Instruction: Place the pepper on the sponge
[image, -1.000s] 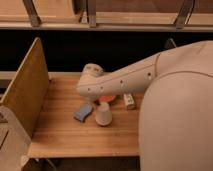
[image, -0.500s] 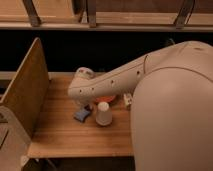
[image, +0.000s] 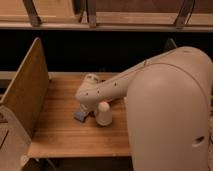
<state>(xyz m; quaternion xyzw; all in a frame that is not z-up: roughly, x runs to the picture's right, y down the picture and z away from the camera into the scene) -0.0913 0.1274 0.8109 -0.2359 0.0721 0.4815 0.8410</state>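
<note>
The blue sponge (image: 79, 116) lies on the wooden table (image: 60, 135), only its left corner showing from under my arm. My gripper (image: 86, 108) hangs at the end of the white arm, right over the sponge and just left of the white cup (image: 104, 114). The arm's wrist covers most of the gripper. The pepper is hidden from view.
A tilted wooden board (image: 25, 92) walls the table's left side. My arm's large white body (image: 167, 115) fills the right of the view and covers that part of the table. A dark shelf gap runs behind the table.
My arm has swung left and lower, bringing the gripper down over the sponge. It now covers the orange-red bowl and the small white item seen earlier.
</note>
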